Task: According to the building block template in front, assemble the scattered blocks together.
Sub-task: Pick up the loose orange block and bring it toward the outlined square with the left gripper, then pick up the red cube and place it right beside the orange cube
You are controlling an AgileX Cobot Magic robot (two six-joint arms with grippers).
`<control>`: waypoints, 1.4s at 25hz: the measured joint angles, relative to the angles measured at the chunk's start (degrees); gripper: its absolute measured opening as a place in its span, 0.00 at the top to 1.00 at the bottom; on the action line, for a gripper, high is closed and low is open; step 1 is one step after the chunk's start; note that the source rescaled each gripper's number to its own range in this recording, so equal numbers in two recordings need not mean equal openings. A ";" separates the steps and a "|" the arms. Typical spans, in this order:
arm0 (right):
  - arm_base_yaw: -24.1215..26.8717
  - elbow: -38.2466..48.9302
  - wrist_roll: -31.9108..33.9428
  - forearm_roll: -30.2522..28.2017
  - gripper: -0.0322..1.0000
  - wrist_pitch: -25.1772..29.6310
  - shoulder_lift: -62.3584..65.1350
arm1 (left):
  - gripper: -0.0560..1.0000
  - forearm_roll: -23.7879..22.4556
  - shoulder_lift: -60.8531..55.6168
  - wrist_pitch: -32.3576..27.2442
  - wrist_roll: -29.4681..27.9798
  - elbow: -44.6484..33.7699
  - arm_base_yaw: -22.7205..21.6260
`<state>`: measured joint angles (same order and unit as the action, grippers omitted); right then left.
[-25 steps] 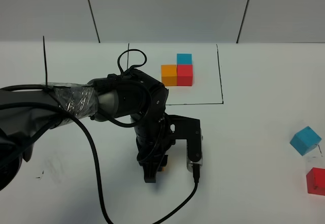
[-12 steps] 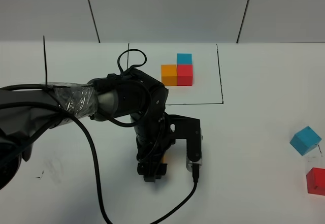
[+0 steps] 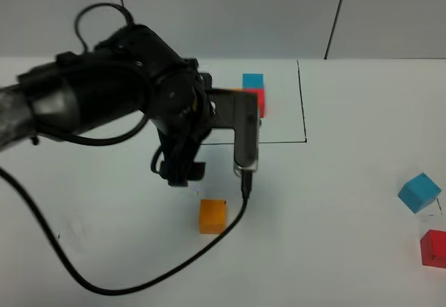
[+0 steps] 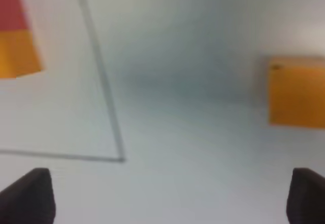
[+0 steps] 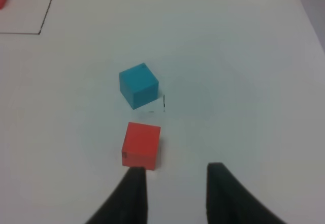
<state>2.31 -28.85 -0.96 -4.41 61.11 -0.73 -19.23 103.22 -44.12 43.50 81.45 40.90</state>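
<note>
Orange block [image 3: 212, 216] loose on the table, left jaws wide apart above, empty.

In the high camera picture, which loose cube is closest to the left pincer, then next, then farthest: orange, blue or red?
From the left pincer:
1. Orange cube, just below it and to its right, mid-table.
2. Blue cube, far off at the right edge.
3. Red cube, at the right edge too, below the blue one and a bit farther.
</note>
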 joint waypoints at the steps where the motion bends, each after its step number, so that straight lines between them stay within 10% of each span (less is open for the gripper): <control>1: 0.00 0.00 0.00 0.00 0.88 0.00 0.00 | 0.04 -2.92 -2.49 -0.05 -2.21 0.00 -0.12; 7: 0.00 0.00 0.00 0.00 0.88 0.00 0.00 | 0.10 -11.73 -16.84 -5.38 -16.84 0.00 -5.19; 15: 0.00 0.00 0.00 0.00 0.88 0.00 0.00 | 0.13 -12.44 -34.16 -23.24 -21.52 -0.18 -15.14; 24: 0.00 0.00 0.00 0.00 0.88 0.00 0.00 | 0.14 -12.63 -60.71 -24.34 -24.83 -7.16 -17.22; 35: 0.00 0.00 0.00 0.00 0.88 0.00 0.00 | 0.14 -0.36 -86.69 -24.38 -28.42 -14.15 -28.74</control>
<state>2.31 -28.85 -0.96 -4.41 61.11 -0.73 -19.59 16.52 -68.50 15.08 67.30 12.16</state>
